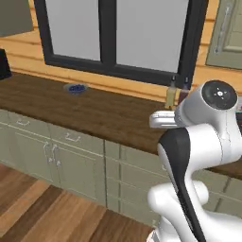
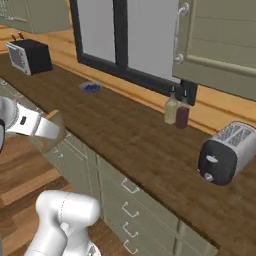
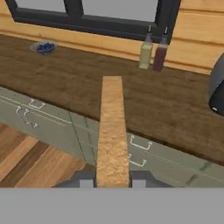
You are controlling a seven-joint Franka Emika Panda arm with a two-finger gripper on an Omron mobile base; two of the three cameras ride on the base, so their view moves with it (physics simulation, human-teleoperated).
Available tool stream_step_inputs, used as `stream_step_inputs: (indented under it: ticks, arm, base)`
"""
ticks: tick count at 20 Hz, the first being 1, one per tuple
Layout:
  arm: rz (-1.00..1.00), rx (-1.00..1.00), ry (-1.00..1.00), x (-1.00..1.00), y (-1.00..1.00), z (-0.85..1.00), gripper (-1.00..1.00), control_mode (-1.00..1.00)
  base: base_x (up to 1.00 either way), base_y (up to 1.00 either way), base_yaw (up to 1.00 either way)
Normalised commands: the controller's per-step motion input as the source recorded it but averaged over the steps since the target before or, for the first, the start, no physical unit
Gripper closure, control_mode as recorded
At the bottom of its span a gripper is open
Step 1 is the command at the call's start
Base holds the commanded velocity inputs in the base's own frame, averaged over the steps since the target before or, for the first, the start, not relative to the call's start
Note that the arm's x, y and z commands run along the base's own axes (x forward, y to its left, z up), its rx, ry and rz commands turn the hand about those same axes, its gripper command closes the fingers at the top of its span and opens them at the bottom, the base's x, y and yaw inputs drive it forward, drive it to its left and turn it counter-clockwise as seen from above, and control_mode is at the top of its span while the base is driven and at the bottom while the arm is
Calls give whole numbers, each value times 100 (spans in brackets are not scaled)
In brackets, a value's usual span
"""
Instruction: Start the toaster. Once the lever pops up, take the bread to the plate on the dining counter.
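- The claw (image 3: pixel 113 183) is closed on the bread (image 3: pixel 112 131), with one finger on each flat side of the slice.
- In the hand view the bread is seen from its edge. It looks like a long tan strip going up from the fingers.
- The bread is up in the air, in front of the counter (image 3: pixel 87 83) and its pale green drawers (image 3: pixel 140 151).
- In the right base view most of the bread's broad tan face shows behind the fingers at the end of the arm, in front of the counter (image 2: pixel 130 135) edge.
- The toaster (image 2: pixel 226 152) sits on the counter far to the right. Its black end faces the room.
- A pale tab, the lever (image 2: pixel 212 160), shows on that black end.
- Two bottles (image 2: pixel 176 111), one pale and one dark red, stand side by side near the window.
- A small bowl (image 2: pixel 91 87) with something blue in it sits on the counter further left.
- A black box (image 2: pixel 30 56) with a pale front stands at the far left end of the counter.
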Motion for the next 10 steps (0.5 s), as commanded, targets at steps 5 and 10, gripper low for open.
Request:
stream_step_inputs:
  ticks: [5, 10]
  arm:
    - [0, 0, 0, 0, 0, 0, 100, 100]
    - [0, 0, 0, 0, 0, 0, 100, 100]
  base:
    - [-7, 0, 100]
    - [-5, 0, 100]
